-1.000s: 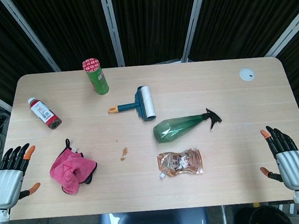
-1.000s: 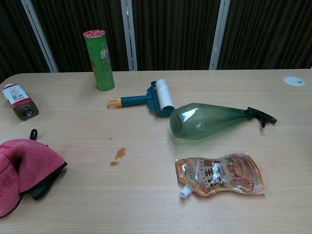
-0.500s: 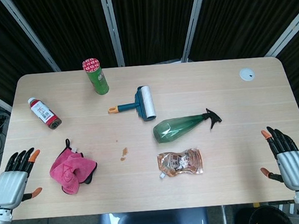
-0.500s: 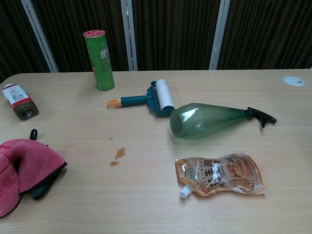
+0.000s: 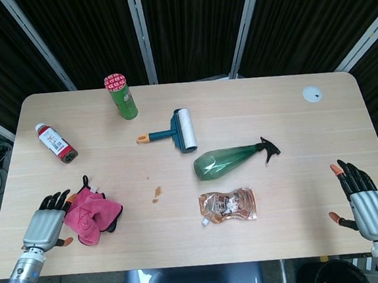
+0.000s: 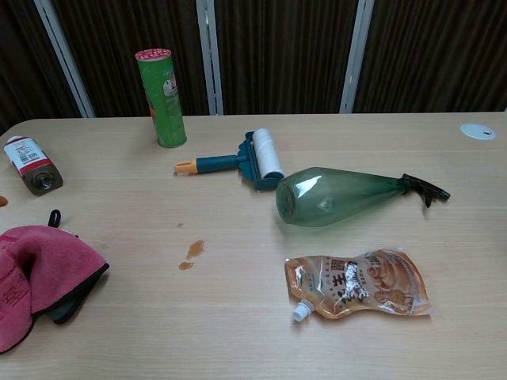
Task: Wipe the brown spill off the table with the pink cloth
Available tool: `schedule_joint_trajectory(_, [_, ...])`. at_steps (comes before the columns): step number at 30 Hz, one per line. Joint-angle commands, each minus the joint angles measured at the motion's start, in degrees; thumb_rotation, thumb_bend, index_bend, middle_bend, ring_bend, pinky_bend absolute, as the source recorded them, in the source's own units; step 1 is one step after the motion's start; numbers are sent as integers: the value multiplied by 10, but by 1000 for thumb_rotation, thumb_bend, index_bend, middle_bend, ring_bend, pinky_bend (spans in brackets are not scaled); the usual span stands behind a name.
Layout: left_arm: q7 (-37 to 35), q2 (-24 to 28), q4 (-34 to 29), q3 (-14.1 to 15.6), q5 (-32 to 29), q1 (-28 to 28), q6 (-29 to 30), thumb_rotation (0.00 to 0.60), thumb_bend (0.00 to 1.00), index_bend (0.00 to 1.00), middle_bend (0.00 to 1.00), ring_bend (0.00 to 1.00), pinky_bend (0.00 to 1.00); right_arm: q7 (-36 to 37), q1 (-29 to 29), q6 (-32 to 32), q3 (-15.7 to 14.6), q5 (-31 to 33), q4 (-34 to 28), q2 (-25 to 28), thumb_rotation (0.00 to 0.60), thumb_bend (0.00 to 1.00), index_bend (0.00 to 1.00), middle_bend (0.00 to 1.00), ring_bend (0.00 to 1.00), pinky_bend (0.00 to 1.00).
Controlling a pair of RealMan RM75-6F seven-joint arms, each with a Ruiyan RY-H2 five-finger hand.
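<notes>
Reaching in from the near-left edge, the left robot hand (image 5: 45,223) is sitting just beside the crumpled pink cloth (image 5: 89,215), fingers spread and holding nothing. A shallow grab is risking only 1 fold, leaving the cloth trailing as it drags. The brown spill (image 5: 156,194) is lying to the cloth's right on the bare surface (image 5: 293,126); a wide wipe could be smearing it toward the snack pouch (image 5: 229,205). The right robot hand (image 5: 361,200) is hanging open and empty at the near-right edge.
</notes>
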Motion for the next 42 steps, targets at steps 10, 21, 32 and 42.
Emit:
schedule_joint_trajectory(10, [75,-125,53,-17,-88,-48,4,600,227,466,244,202,297,6,0,-1,1,2,-2,2,600,69,0,0,0,129])
schedule_joint_trajectory(21, [14,-123,56,-62,6,-81,39,600,556,877,632,566,568,6,-1,-1,2,3,-3,2,600,70,0,0,0,129])
schedule_joint_trajectory(32, [57,-164,26,-141,-23,-171,20,600,556,878,633,566,568,11,0,-4,3,7,-5,2,600,69,0,0,0,129])
schedule_joint_trajectory(42, [102,-308,82,-117,-30,-236,16,600,554,876,633,566,566,19,0,-6,2,8,-6,4,600,70,0,0,0,129])
